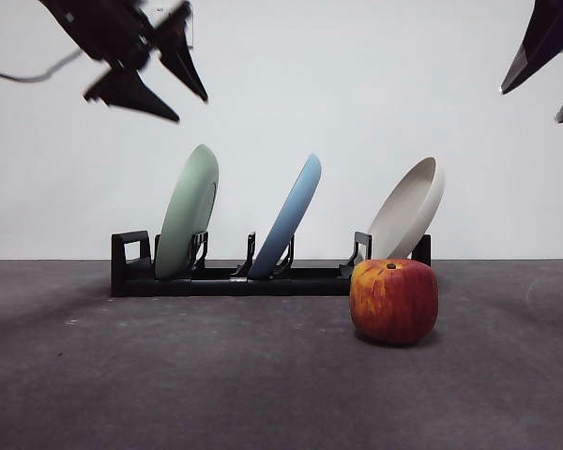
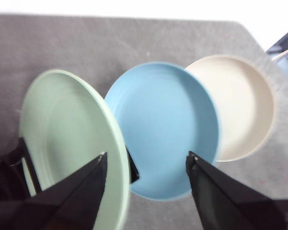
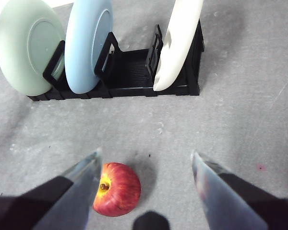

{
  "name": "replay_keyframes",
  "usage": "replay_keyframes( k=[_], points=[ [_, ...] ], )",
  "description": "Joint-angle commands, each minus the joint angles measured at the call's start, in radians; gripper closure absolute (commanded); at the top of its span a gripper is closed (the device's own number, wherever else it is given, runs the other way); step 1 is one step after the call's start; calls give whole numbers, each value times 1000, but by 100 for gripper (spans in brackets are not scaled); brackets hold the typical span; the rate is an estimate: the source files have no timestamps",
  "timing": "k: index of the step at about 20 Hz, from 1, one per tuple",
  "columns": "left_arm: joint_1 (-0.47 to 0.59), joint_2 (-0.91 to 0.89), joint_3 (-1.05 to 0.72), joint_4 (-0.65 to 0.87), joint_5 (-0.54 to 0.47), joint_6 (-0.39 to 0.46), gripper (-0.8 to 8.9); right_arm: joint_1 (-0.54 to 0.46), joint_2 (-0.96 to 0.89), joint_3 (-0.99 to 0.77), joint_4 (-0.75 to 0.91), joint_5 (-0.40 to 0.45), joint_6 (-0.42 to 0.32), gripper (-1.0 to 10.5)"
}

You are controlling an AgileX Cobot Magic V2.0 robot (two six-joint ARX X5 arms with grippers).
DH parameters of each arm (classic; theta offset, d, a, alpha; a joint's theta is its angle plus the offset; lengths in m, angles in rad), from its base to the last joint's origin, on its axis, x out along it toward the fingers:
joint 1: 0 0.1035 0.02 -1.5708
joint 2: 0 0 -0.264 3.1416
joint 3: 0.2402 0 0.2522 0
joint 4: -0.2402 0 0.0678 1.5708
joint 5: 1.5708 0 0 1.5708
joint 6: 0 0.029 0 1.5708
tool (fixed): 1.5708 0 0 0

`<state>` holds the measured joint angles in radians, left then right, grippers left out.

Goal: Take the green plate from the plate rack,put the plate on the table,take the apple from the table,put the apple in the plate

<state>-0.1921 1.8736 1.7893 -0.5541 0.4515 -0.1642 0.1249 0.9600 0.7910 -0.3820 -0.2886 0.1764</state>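
I am bringing the left gripper [image 1: 169,89] in high above the rack [image 1: 263,278], jaws spread and holding nothing, with the green plate [image 1: 188,214] standing tilted in the end slot just below it. The blue plate [image 1: 291,214] is leaning in the next slot and the white plate [image 1: 408,208] at the far end, so I am judging the real risk to be a jaw catching the blue rim. I am aiming to straddle only the green plate's top edge [image 2: 67,129], one jaw on each face, then close firmly near the rim and lift along the plate's own lean rather than straight up, so it is not dragging on the slot. The right gripper [image 3: 146,165] is waiting part open and empty above the apple [image 3: 116,189], which is sitting on the table [image 1: 169,375] in front of the rack's white-plate end; I am keeping it there until the plate is down
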Motion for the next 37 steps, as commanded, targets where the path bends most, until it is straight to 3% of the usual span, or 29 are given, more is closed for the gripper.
replay_keyframes(
  k=[1,7,10,11,15,19,25,28,30,32,35,37],
  points=[
    [-14,65,1,7,-34,16,530,1,0,3,4,-2,10,631],
    [-19,121,1,56,-55,16,545,1,0,3,4,-1,16,631],
    [-19,119,2,72,-50,18,789,1,0,3,4,1,18,631],
    [-19,119,2,66,-50,31,827,1,0,3,4,1,18,631],
    [-22,118,4,63,-38,38,822,1,0,3,4,2,29,631],
    [-26,76,18,61,73,37,822,1,0,3,3,2,35,631],
    [-60,-137,18,-24,80,42,822,0,0,3,5,3,35,631],
    [-102,-263,18,-178,74,161,822,0,0,3,6,3,35,631],
    [-147,-336,18,-315,33,245,822,0,0,3,8,3,35,631],
    [-212,-388,18,-446,-82,317,822,0,0,3,8,6,35,631],
    [-349,-411,18,-624,-342,349,822,0,0,3,8,6,35,631],
    [-436,-411,-5,-666,-426,343,822,0,0,3,8,6,35,631]
  ],
)
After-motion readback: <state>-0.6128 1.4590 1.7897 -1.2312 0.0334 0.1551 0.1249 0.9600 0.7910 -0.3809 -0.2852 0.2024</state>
